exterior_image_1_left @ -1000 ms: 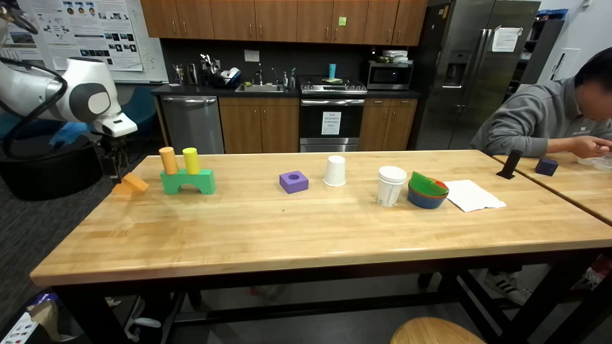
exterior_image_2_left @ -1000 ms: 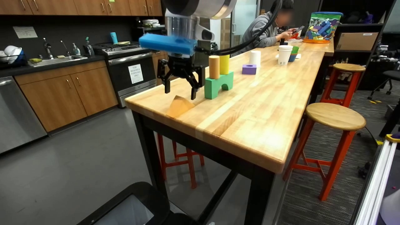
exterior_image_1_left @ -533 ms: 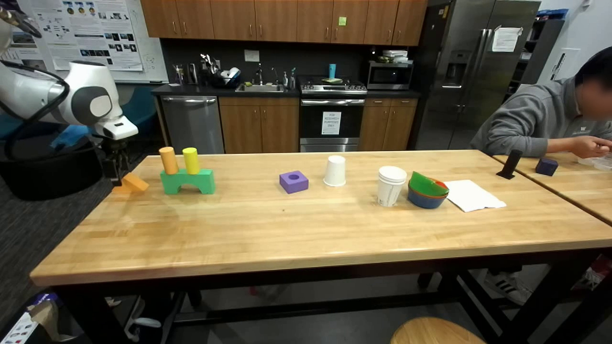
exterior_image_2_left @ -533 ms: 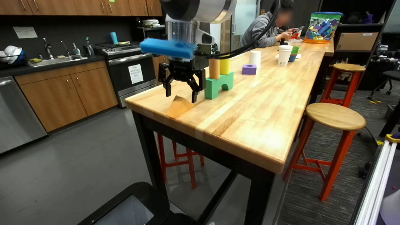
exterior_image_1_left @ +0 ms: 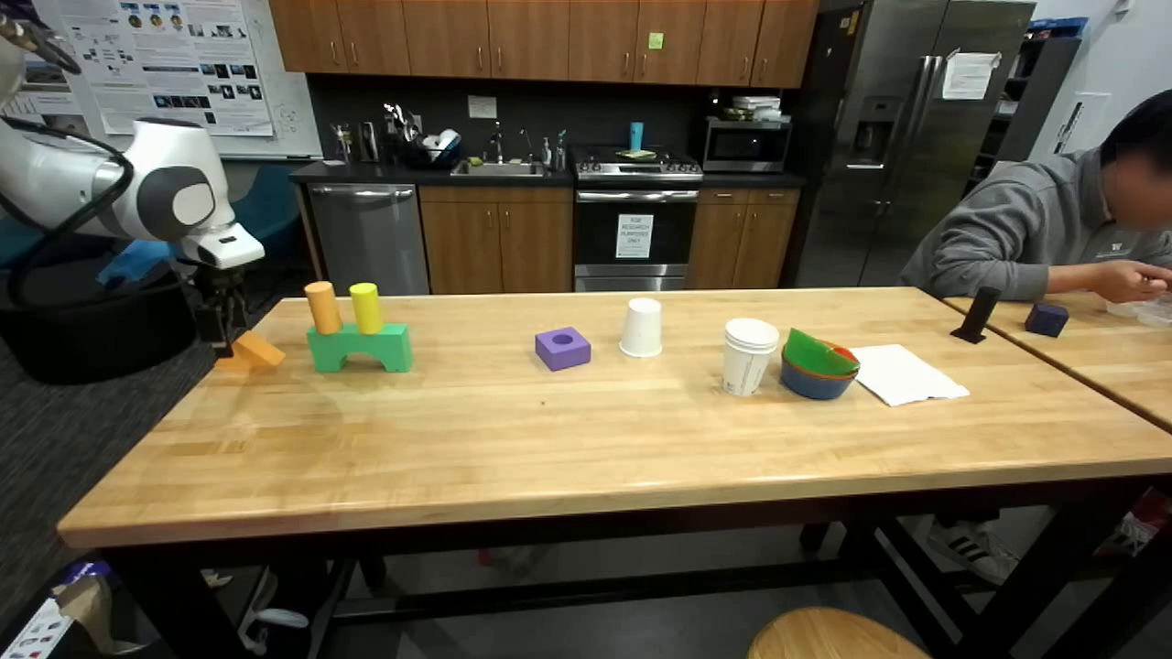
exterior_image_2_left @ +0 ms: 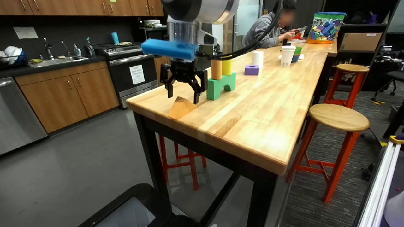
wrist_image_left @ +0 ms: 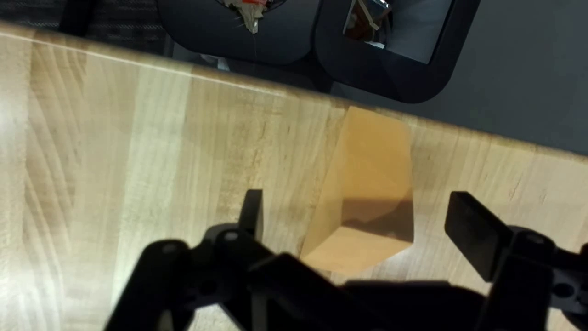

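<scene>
- The orange wedge (wrist_image_left: 376, 170) lies on the worktop (exterior_image_1_left: 549, 458) close to its edge, left of the green arch (exterior_image_1_left: 394, 350) in an exterior view.
- It looks like a toy block: probably light, stiff and hard to break; wood or foam, I cannot tell.
- Its sloping sides could let a high pinch slide off, so a low hold across its width, midway along its length, seems safest.
- The end effector (exterior_image_2_left: 183, 98) hangs over it with fingers spread wide, one left and one right of the wedge in the wrist view, holding and touching nothing.
</scene>
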Action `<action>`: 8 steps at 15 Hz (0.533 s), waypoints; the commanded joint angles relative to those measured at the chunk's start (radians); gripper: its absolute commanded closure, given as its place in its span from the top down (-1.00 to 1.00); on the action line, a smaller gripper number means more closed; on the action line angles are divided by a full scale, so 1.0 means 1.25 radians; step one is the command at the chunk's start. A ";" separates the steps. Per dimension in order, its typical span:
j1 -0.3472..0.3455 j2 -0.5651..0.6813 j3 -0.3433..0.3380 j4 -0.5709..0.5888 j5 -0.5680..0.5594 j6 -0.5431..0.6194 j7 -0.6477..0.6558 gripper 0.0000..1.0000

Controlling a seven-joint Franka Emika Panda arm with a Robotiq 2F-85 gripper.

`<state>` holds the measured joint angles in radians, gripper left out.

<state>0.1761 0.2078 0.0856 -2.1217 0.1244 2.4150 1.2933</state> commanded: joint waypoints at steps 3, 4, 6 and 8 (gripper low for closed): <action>-0.002 -0.002 0.000 -0.001 0.019 0.005 0.009 1.00; -0.002 -0.002 0.000 -0.001 0.019 0.005 0.009 1.00; -0.002 -0.003 0.000 -0.003 0.021 0.006 0.010 1.00; -0.001 -0.003 0.001 -0.004 0.025 0.007 0.011 1.00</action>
<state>0.1734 0.2079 0.0854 -2.1217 0.1389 2.4151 1.2957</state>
